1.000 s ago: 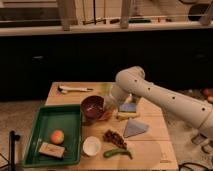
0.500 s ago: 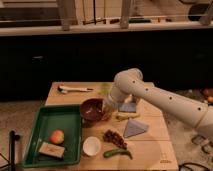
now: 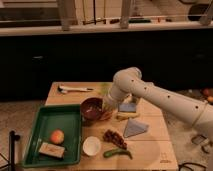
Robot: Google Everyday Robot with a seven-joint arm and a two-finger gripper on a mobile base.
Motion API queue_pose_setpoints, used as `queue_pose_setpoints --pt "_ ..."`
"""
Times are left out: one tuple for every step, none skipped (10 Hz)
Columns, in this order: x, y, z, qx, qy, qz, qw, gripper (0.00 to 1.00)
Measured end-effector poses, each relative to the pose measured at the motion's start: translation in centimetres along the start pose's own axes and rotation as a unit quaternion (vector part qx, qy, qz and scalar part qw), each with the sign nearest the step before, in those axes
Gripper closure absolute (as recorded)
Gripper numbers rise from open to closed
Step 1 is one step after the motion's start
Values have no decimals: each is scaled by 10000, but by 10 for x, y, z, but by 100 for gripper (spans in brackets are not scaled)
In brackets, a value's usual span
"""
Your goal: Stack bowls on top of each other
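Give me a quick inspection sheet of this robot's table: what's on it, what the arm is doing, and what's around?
Surface: wooden table, with a green tray on its left side.
Job's things: maroon bowl near the table's middle; an orange bowl shows only as an edge beside it, under the arm.
Clutter: white cup, green pepper, dark red snack, grey cloth, banana, utensil; orange fruit and a brown block in the tray.
Grippers: gripper low at the bowls, right of the maroon one.
Cables: a black one on the floor at right, beside the table.
Surroundings: dark counter front behind; black stand at left.
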Motion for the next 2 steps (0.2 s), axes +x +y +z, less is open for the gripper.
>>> queue_pose_setpoints --pt "6 0 -1 -4 42 16 10000 100" --pt "14 1 -4 13 114 61 9999 100"
